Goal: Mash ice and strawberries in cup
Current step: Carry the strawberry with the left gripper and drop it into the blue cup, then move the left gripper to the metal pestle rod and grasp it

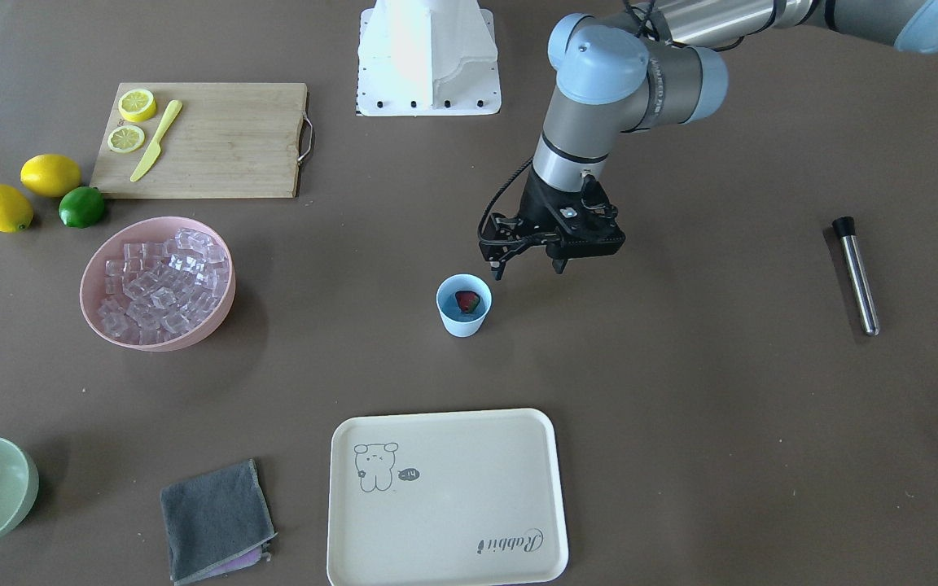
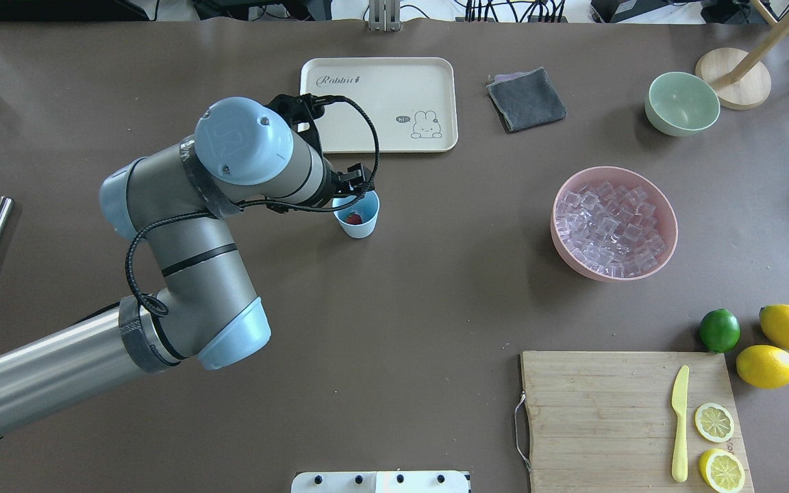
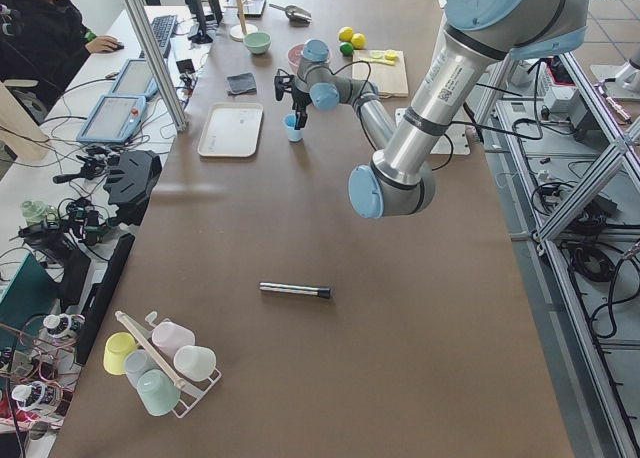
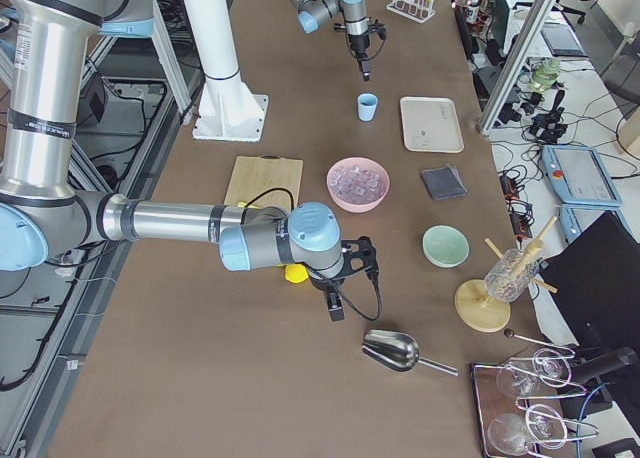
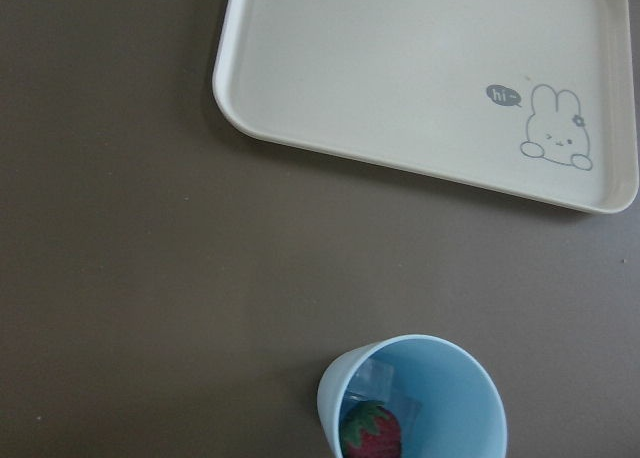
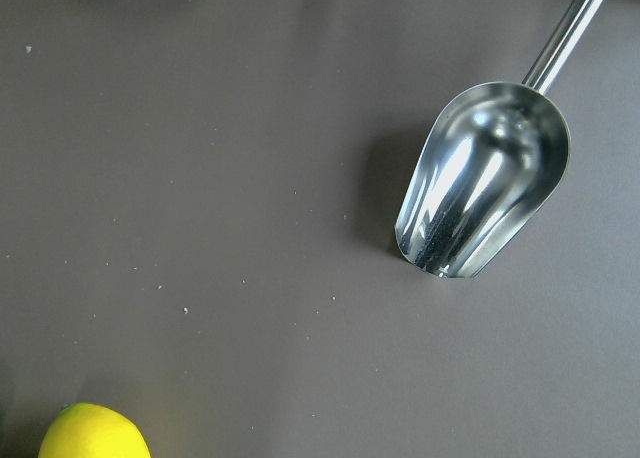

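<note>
My left gripper [image 1: 530, 268] hangs open and empty, just beside the cup [image 1: 463, 313] on the robot's side. The strawberry [image 1: 468, 302] lies inside the cup. The ice [image 1: 161, 281] is in the pink bowl [image 1: 192, 335], well apart. I can't tell the state of the right gripper [image 4: 338, 308].

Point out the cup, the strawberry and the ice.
cup [image 1: 462, 325]: front-facing view, on its outer wall.
strawberry [image 1: 468, 302]: front-facing view, on its red body.
ice [image 2: 610, 229]: overhead view, middle of the pile.

cream tray [image 2: 374, 103] printed "Rabbit", its speech bubble [image 5: 505, 95] reading "hi~"
</note>
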Controlling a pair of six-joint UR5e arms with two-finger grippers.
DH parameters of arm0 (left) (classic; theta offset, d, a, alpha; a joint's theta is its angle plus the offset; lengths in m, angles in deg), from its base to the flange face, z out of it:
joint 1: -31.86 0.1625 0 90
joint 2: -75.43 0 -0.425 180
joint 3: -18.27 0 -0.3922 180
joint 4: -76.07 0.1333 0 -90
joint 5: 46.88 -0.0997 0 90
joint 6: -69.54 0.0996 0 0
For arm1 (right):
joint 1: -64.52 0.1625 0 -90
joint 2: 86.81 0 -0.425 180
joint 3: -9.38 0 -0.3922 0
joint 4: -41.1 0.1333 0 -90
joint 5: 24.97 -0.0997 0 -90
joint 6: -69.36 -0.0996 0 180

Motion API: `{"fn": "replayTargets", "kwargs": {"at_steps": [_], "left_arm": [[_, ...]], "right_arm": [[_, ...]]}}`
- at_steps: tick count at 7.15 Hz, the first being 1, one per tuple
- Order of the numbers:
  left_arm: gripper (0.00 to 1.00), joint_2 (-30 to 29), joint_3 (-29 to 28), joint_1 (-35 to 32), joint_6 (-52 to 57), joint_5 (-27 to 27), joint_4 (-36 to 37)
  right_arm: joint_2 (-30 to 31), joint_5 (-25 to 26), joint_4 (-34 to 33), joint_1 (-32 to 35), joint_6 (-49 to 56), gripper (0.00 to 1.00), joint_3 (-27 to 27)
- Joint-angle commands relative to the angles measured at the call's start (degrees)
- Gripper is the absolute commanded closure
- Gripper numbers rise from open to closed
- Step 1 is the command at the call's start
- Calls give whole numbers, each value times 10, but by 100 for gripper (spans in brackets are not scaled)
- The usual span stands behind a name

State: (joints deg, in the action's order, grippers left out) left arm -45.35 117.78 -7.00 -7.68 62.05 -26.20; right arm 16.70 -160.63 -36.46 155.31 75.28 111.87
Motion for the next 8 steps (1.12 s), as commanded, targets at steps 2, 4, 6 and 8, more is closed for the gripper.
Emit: {"fn": "replayTargets", "kwargs": {"at_steps": [2, 4, 6, 8], "left_arm": [[4, 191, 28, -111, 174, 100, -63], [4, 290, -29, -191, 306, 157, -159], [4, 321, -148, -240, 397, 173, -270], [4, 317, -195, -241, 391, 172, -326]], "right_arm": [[-2, 2, -3, 0, -1, 1, -11], [-3, 7, -3, 0, -5, 1, -23], [-4, 7, -1, 0, -6, 1, -24], [-3, 7, 2, 0, -5, 1, -22]]}}
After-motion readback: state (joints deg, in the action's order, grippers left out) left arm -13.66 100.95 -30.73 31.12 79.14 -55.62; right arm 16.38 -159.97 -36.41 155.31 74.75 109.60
